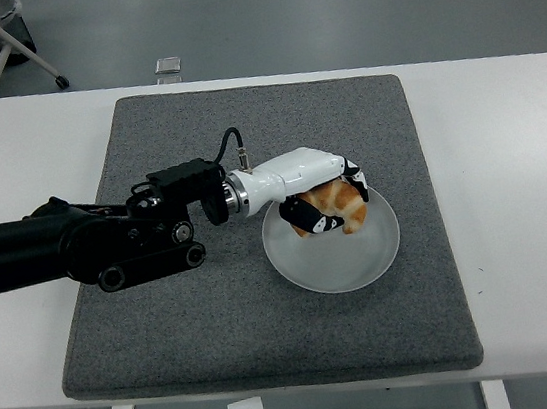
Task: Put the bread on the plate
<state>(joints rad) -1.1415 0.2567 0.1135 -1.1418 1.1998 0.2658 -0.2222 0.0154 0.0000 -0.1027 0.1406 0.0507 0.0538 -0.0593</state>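
Note:
A golden-brown piece of bread [339, 207] is held in my left hand [326, 208], whose fingers are curled around it. The hand and bread hang over the upper part of the pale round plate [346, 260], close to its surface; whether the bread touches the plate I cannot tell. The plate lies on the right half of the grey mat [197, 315]. My left arm [78, 252] reaches in from the left edge across the mat. The right arm does not show.
The grey mat covers most of the white table [513, 183]. A small metal object [169, 67] sits on the floor beyond the table's far edge. An office chair base [15, 42] stands at the top left.

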